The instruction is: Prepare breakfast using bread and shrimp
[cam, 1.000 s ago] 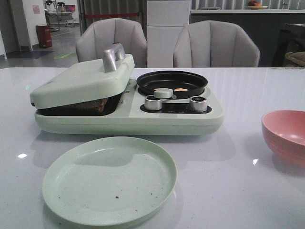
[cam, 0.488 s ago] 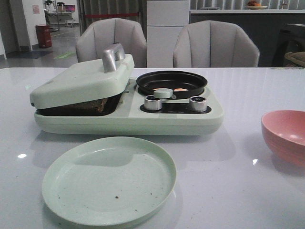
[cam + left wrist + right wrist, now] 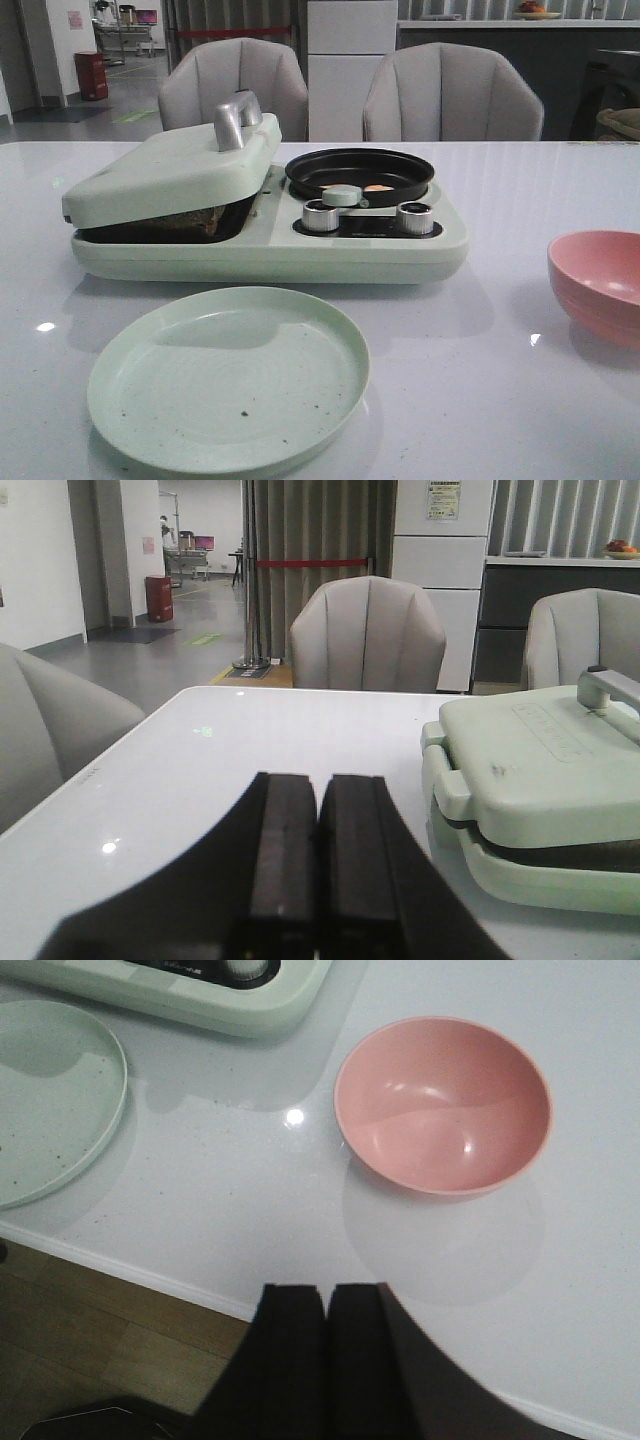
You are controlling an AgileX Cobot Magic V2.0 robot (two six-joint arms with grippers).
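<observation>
A pale green breakfast maker (image 3: pixel 270 250) stands mid-table. Its lid (image 3: pixel 170 170) rests nearly closed over the grill side. A dark brown edge (image 3: pixel 185 222) shows in the gap; I cannot tell whether it is the bread. Small orange-pink shrimp (image 3: pixel 378 188) lie in the round black pan (image 3: pixel 360 170). My left gripper (image 3: pixel 320 790) is shut and empty, well above the table beside the maker's lid (image 3: pixel 540 760). My right gripper (image 3: pixel 328 1295) is shut and empty above the table's front edge, short of the pink bowl (image 3: pixel 442 1105). Neither gripper shows in the front view.
A pale green plate (image 3: pixel 228 378) with a few crumbs lies in front of the maker. The empty pink bowl (image 3: pixel 597 280) sits at the right. Two silver knobs (image 3: pixel 322 216) are on the maker's front. Grey chairs (image 3: pixel 450 95) stand behind the table.
</observation>
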